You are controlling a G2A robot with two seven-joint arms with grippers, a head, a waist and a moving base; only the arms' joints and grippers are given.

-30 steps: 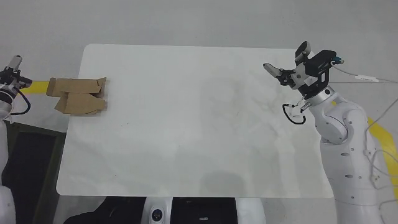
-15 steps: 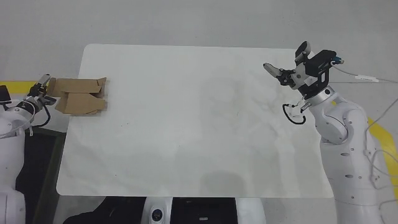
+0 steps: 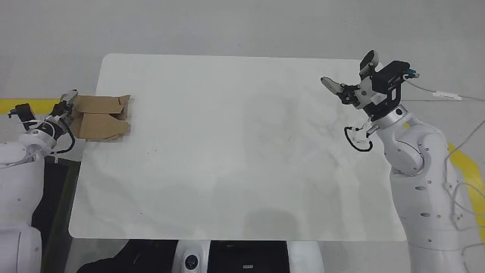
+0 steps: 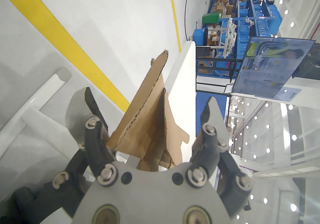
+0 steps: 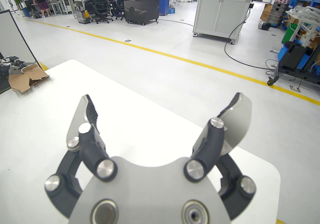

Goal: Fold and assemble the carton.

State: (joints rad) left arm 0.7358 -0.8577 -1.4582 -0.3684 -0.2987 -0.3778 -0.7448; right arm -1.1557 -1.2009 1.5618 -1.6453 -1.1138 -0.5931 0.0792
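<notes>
Now at pickup: left gripper [image 4: 152, 120] spread wide around carton [image 4: 147, 95] edge, seemingly not touching; right gripper [image 5: 162, 107] likewise spread, well apart. Next I should clamp left and lift carton off the table.

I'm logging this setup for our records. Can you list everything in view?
carton: one, brown, partly folded, at the table's left edge, partly overhanging it.
table: one, white, under the carton.
floor stripes: several, yellow, on the floor beside the table.
left hand: one, black and silver, open, fingers either side of the carton's overhanging end.
right hand: one, black and silver, open, empty, above the table's right side.
</notes>
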